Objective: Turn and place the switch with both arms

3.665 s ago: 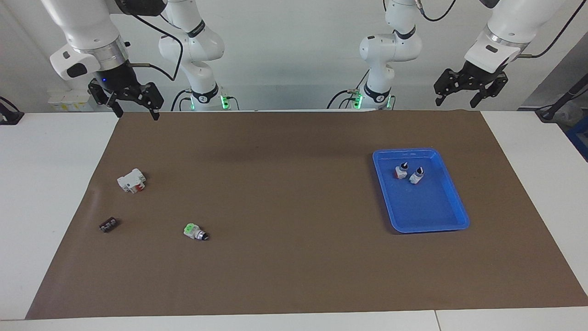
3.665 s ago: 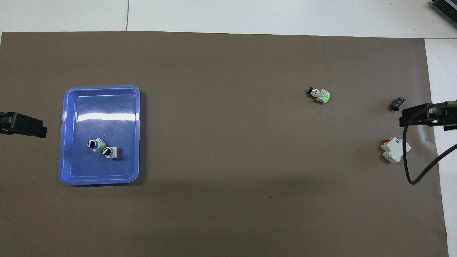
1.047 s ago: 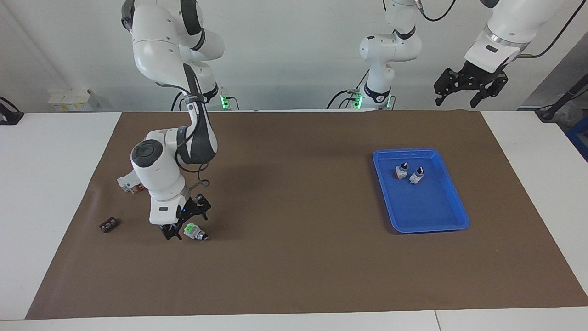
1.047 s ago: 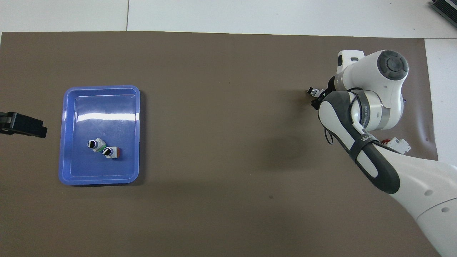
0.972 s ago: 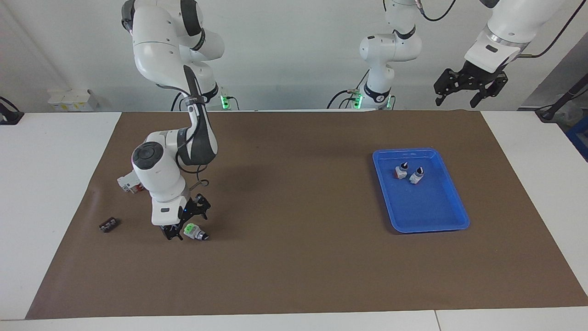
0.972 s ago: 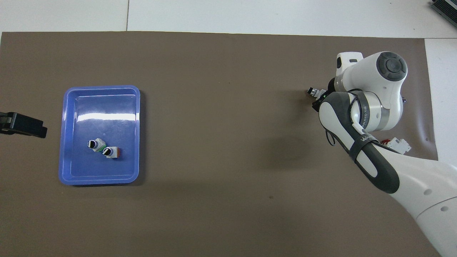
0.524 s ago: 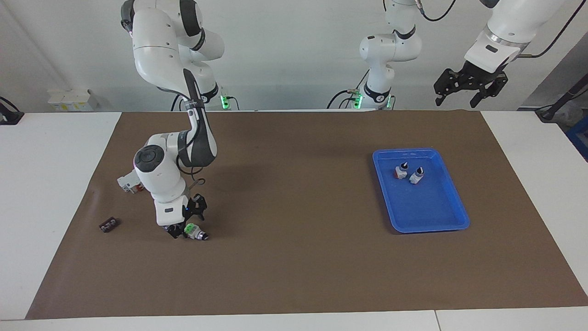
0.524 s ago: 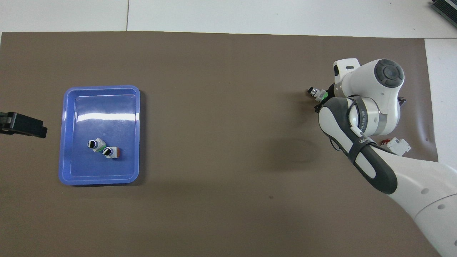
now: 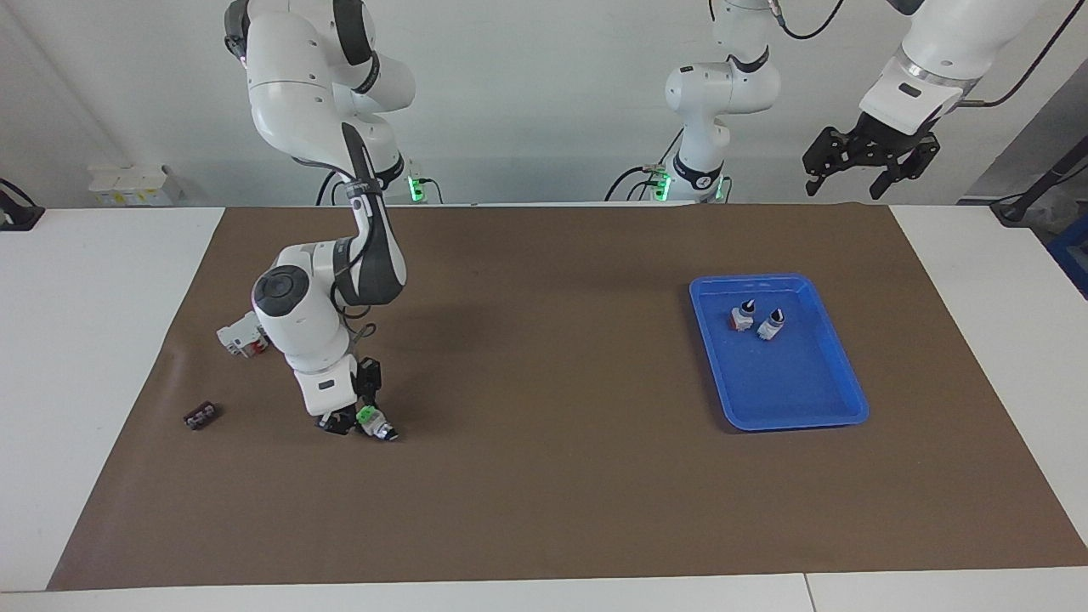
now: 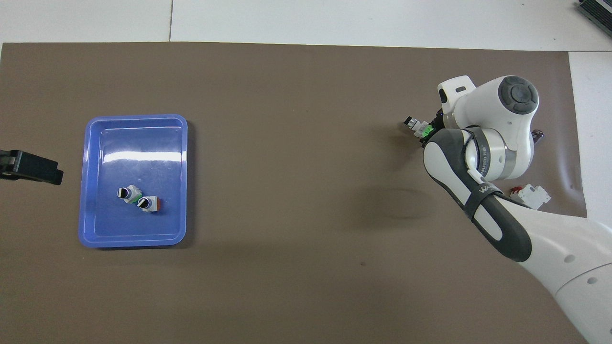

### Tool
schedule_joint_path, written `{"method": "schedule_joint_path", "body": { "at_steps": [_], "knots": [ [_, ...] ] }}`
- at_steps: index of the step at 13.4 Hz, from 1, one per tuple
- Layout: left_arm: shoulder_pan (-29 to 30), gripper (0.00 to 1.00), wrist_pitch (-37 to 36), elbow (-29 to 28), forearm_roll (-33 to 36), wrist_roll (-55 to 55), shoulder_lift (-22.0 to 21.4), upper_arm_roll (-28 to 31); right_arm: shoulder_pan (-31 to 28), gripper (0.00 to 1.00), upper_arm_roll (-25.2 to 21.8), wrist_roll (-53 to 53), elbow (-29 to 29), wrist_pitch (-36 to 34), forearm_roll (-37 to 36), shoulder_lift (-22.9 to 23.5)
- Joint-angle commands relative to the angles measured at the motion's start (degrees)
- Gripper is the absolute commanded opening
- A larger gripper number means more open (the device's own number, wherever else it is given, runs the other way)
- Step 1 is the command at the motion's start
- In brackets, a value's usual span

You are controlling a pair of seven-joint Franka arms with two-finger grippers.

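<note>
Grasping is the step in hand: the right arm's black two-finger pincer (image 9: pixel 355 420) is down at the brown mat (image 9: pixel 544 476) on the white counter (image 9: pixel 85 357), toward the right arm's end, closed on the small white selector switch with the bright green block, silver collar and black knob (image 9: pixel 374 422), gripping its green end while the knob points mostly toward the left arm's end. The switch looks at or barely above the mat. The left arm's pincer (image 9: pixel 860 167) waits high over the mat's corner at the left arm's end, fingers spread and empty. Next, judging by the task, the switch wants lifting clear, turning between both arms, then setting in the blue plastic tray (image 9: pixel 837 399) beside the two red-blocked switches (image 9: pixel 758 321).
</note>
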Motion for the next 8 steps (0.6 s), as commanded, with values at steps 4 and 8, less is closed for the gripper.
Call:
{"method": "schedule_joint_path", "body": {
  "at_steps": [4, 8],
  "knots": [
    [0.3, 1.0, 0.6, -1.6, 0.6, -0.4, -1.4, -0.3, -1.5, 0.0, 10.3, -14.0, 0.0, -10.2, 14.7, -9.9],
    [0.3, 1.0, 0.6, -1.7, 0.6, -0.4, -1.4, -0.3, -1.0, 0.0, 18.1, -15.9, 1.1, -9.3, 22.9, -12.3]
  ]
}}
